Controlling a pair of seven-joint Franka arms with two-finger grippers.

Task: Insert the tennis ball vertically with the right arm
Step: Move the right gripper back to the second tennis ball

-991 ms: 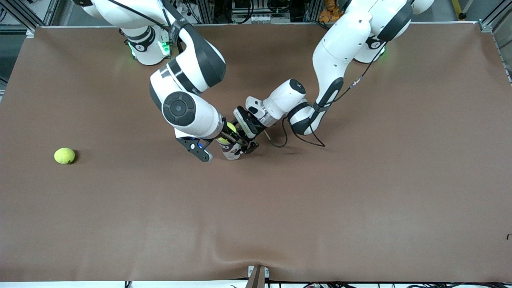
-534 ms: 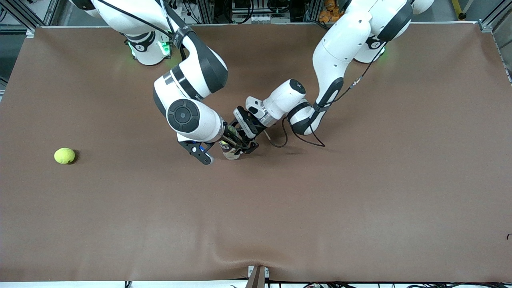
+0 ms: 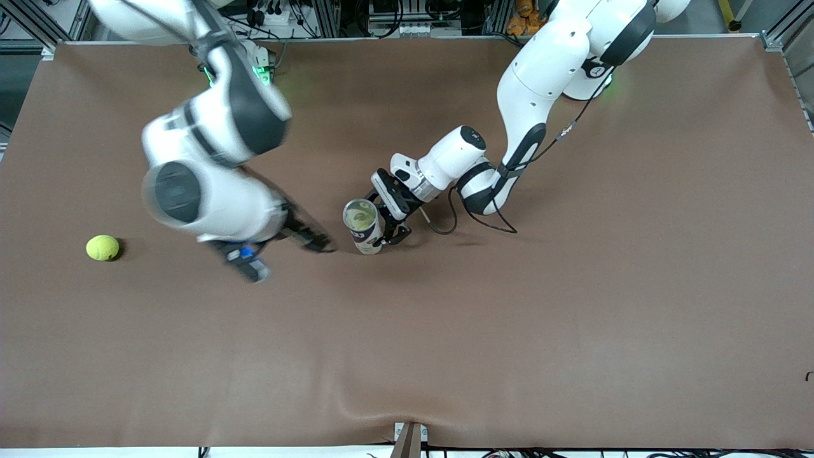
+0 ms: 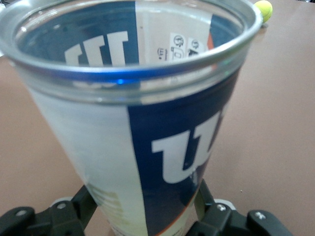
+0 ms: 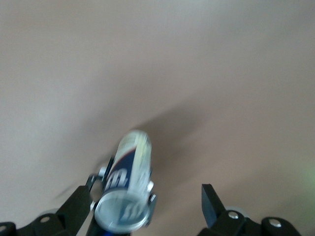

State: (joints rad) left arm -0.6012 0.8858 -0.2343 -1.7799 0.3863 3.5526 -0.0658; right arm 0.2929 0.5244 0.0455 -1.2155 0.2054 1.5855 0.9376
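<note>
1. Can [image 3: 363, 226]: upright mid-table, navy/white label w/ large white letter, small print unreadable; yellow-green ball visible inside open top.
2. Left gripper [image 3: 384, 224]: closed on can's lower body.
3. Right gripper [image 3: 289, 245]: fingers spread, empty, over table between can and loose tennis ball [image 3: 102, 247] toward right arm's end.

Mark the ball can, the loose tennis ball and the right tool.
ball can [image 3: 364, 224], front view, upper wall
loose tennis ball [image 3: 102, 247], front view, its middle
right tool [image 5: 142, 204], right wrist view, between its fingertips
</note>
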